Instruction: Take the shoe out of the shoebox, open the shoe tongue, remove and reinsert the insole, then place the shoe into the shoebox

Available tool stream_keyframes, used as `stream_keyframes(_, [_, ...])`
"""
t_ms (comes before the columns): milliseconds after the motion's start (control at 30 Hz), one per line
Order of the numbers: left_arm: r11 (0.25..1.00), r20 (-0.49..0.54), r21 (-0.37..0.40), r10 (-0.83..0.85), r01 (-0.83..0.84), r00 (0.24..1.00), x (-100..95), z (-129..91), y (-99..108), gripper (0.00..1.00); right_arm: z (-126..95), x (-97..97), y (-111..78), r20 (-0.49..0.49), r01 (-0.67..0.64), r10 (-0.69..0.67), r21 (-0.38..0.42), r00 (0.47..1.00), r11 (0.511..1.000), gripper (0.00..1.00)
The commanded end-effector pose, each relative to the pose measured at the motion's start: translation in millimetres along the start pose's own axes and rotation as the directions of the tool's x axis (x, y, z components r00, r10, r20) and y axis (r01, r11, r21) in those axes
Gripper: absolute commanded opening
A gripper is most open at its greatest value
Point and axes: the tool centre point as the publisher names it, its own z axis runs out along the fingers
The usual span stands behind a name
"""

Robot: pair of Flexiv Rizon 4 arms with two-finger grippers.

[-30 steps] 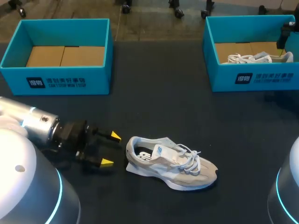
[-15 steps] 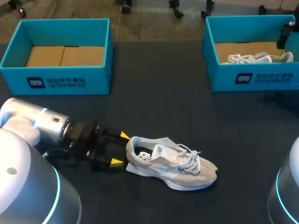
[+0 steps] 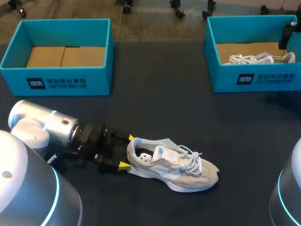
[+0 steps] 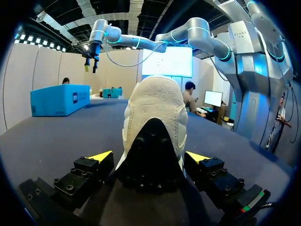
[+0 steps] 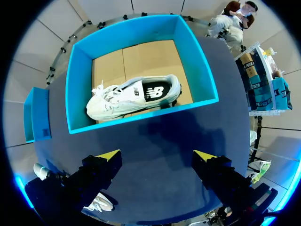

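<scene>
The shoe [image 3: 171,165] lay on its sole on the counter [image 3: 160,103], out of both boxes, toe pointing away from the left arm. The left gripper [image 3: 127,151] had its fingers apart, one on each side of the heel; in the left wrist view the shoe [image 4: 154,113] filled the gap of the gripper [image 4: 149,157] almost from tip to tip, and whether either tip already touched could not be told. The right gripper [image 5: 156,155] hung with its fingers apart, holding nothing, in front of the right box [image 5: 200,70], where a second shoe [image 5: 134,96] lay.

The likeliest trouble seemed a shove: nothing held the shoe, so any further advance could slide or turn it away. A squeeze on the soft heel collar might also fold it inward over the insole, or slip off the rounded back. The fingers sat low, so a scrape on the counter looked possible.

Room was generous. Bare counter ran ahead of the toe and on both sides; the empty left box [image 3: 56,70] and the right box [image 3: 254,80] stood well apart, toward the far edge
</scene>
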Motion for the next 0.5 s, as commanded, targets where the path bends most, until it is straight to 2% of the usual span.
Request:
stream_keyframes(33, [1.0,-0.009,0.003,0.002,-0.002,1.0,-0.6,4,1,1.0,0,-0.2,0.2,0.0,0.001,-0.001,0.0,1.0,1.0,1.0])
stream_keyframes(500, [1.0,-0.022,0.009,0.018,-0.017,1.0,4.4,18,-3,1.0,0,-0.2,0.2,0.0,0.001,-0.001,0.0,1.0,1.0,1.0])
